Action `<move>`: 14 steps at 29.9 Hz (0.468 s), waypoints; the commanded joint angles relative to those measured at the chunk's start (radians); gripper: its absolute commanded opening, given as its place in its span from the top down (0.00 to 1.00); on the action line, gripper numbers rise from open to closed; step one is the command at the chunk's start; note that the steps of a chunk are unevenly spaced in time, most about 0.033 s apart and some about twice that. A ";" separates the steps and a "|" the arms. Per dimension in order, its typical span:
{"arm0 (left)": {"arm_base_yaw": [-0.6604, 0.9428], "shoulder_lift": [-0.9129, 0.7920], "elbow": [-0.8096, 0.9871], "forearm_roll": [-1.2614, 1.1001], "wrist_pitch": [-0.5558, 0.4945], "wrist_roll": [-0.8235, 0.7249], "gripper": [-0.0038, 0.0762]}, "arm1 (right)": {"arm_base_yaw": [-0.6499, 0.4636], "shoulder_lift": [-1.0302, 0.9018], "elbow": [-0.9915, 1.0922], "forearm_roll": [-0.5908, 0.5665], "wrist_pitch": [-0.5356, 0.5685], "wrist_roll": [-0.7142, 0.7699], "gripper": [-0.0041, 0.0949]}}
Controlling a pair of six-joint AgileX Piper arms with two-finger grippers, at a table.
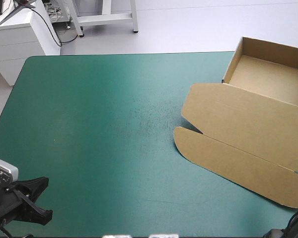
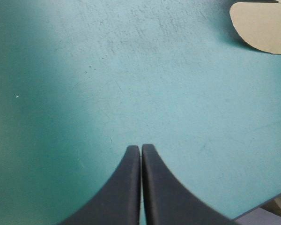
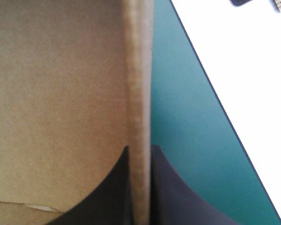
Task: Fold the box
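Black fingers of the right gripper (image 3: 140, 151) are clamped on an upright wall (image 3: 139, 70) of the brown box (image 1: 248, 119), one finger inside the wall and one outside, with the board's edge running straight ahead between them. Beside the outer finger lies a strip of teal-green cover (image 2: 131, 70).

The box is an open tray (image 1: 238, 64) with its walls raised. Its lid (image 1: 223, 106) lies flat, ending in a long flap (image 1: 228, 158) with a rounded corner. From above, the box's right part is cut off by the picture's edge. A small dark shape at the tray's cut-off side may be the right gripper, but it is too small to tell.

The left gripper (image 2: 141, 147) is clenched on nothing, its tips meeting over bare cover. The box lies well apart from it, ahead and to its right, and only the flap's rounded corner shows there. The tray is the part farthest from this gripper, with the lid pointing back toward the near edge. The flap's long axis slants across the table.
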 commanded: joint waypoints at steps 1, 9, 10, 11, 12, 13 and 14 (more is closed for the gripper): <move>-0.005 0.010 -0.020 -0.001 0.043 -0.007 0.96 | -0.057 -0.026 -0.029 0.059 0.004 0.012 0.90; -0.005 0.010 -0.020 -0.001 0.043 -0.007 0.96 | -0.087 -0.010 -0.029 0.082 0.004 -0.002 0.25; -0.005 0.010 -0.020 -0.001 0.043 -0.007 0.96 | -0.087 -0.010 -0.029 0.082 0.004 -0.002 0.19; -0.005 0.010 -0.020 -0.001 0.043 -0.007 0.96 | -0.087 -0.012 -0.029 0.089 0.004 -0.002 0.14; -0.005 0.010 -0.020 -0.001 0.043 -0.007 0.96 | -0.087 -0.015 -0.029 0.099 0.004 -0.002 0.12; -0.005 0.010 -0.020 -0.001 0.043 -0.007 0.96 | -0.087 -0.023 -0.029 0.107 0.004 -0.004 0.11; -0.005 0.010 -0.020 -0.001 0.043 -0.007 0.96 | -0.087 -0.031 -0.029 0.115 0.004 -0.011 0.11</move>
